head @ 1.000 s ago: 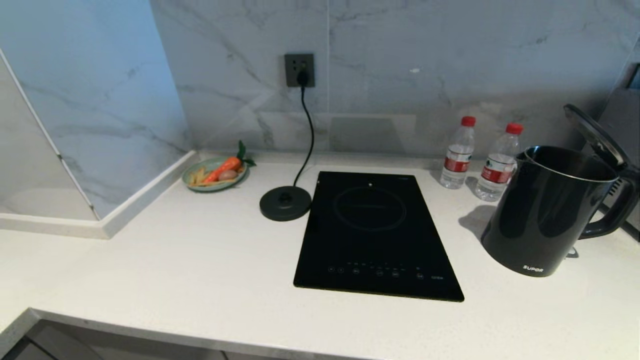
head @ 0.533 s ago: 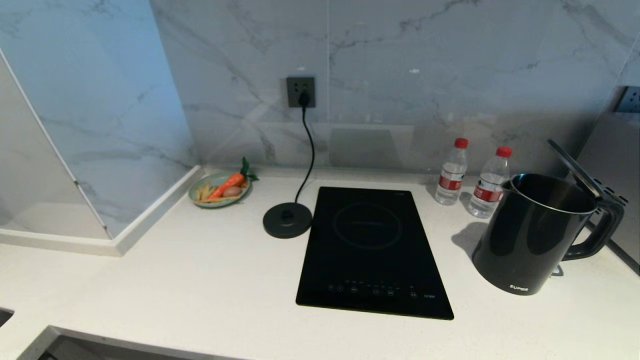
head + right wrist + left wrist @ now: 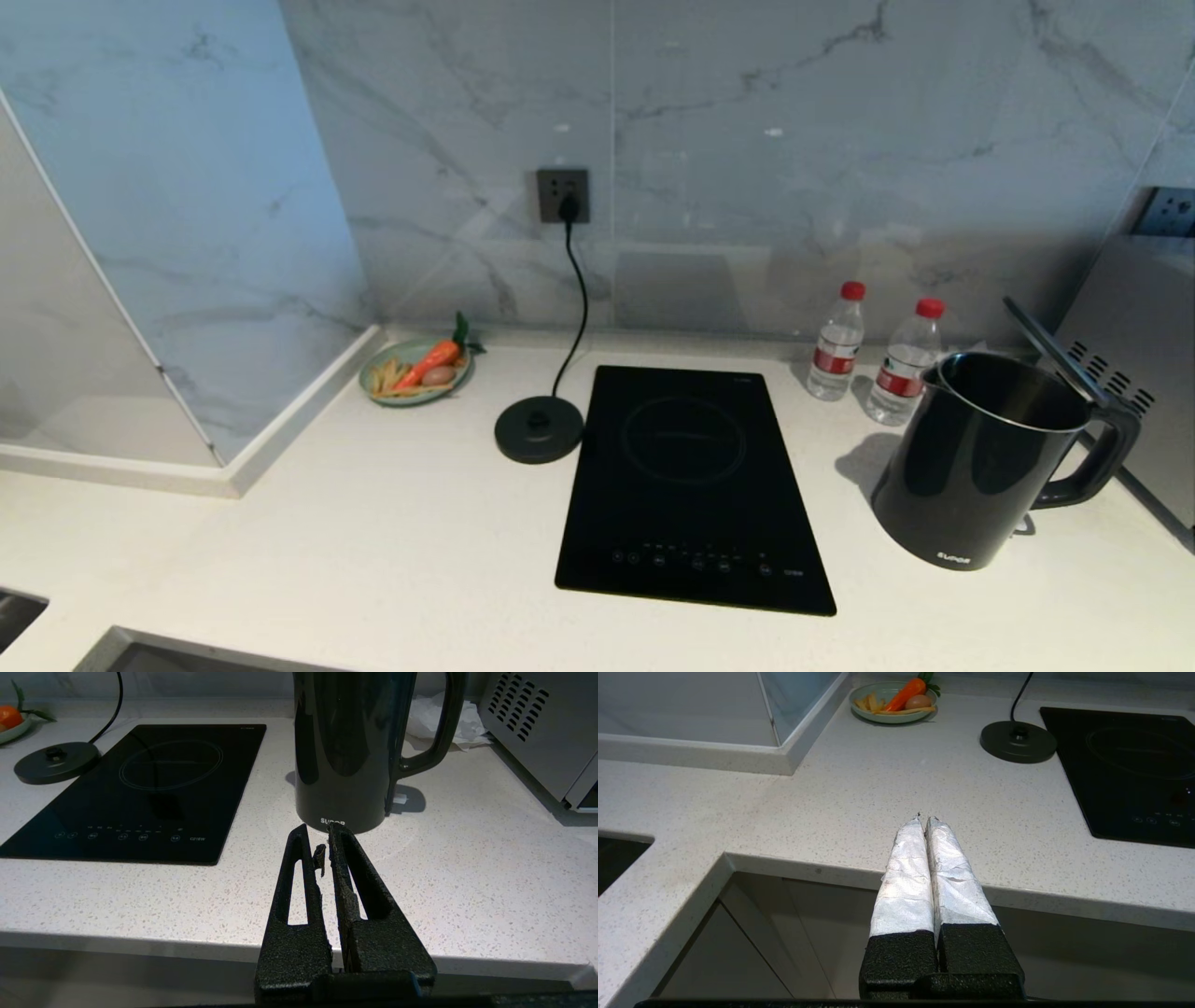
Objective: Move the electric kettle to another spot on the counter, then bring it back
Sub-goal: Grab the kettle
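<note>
On my far left a green plate (image 3: 415, 385) with a carrot (image 3: 431, 358) and some pale sticks sits in the corner of the counter (image 3: 373, 523), against the wall. Next comes the round black power base (image 3: 539, 428), bare, its cord (image 3: 571, 308) running up to the wall socket (image 3: 563, 194). The base lies just beside the left edge of the black glass cooktop (image 3: 695, 485), which fills the middle of the worktop.

Right of the cooktop, two water bottles (image 3: 836, 342) with red caps stand near the wall. In front of them and further right stands the electric kettle (image 3: 980, 457), upright on the counter, well apart from its base, lid tipped open, handle turned toward the grey appliance (image 3: 1134, 364) at the far right. Crumpled white paper (image 3: 437, 721) lies behind the handle.

My left pincer (image 3: 923, 820) hangs over the counter's front edge, its white-wrapped fingers pressed together on nothing. My right pincer (image 3: 316, 835) is clenched too, empty, pointing at the kettle's foot, well short of it; nothing stands between them.
</note>
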Tool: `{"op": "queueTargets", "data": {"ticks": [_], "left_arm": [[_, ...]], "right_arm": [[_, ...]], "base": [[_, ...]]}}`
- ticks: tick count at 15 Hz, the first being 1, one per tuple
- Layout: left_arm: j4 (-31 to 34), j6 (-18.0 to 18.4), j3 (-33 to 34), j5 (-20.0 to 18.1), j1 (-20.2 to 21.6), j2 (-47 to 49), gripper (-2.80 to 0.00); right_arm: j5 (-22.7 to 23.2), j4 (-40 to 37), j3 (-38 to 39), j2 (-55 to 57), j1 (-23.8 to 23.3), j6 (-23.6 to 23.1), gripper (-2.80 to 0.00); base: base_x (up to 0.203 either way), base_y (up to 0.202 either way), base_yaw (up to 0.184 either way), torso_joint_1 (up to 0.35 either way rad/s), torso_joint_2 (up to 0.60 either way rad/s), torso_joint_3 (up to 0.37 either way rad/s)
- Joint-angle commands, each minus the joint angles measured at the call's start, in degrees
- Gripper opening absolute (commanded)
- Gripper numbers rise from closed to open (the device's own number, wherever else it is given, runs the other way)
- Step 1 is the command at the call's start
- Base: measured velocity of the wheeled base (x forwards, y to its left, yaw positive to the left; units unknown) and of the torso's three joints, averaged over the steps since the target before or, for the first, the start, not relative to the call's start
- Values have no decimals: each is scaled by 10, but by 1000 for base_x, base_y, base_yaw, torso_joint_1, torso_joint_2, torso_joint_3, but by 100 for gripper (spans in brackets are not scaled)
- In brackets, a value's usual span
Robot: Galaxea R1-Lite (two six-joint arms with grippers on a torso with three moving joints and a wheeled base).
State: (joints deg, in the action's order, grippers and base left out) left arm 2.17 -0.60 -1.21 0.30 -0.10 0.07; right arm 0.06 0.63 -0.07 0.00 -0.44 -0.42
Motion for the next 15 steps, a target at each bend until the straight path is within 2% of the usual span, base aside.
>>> {"op": "queueTargets", "data": {"ticks": [1,12,15], "left_arm": [[0,0,0,0,0,0,-280],[0,0,1,0,0,0,-280],[0,0,0,0,0,0,-280]], "right_arm": [[0,1,0,-1,0,0,-280],[-1,1,0,-1,0,-5,-280],[-10,-19,-79,14,0,-2,-280]], "base": [[0,0,0,145,-340,-192],[0,0,0,6,-10,-7],[0,0,0,0,0,0]]}}
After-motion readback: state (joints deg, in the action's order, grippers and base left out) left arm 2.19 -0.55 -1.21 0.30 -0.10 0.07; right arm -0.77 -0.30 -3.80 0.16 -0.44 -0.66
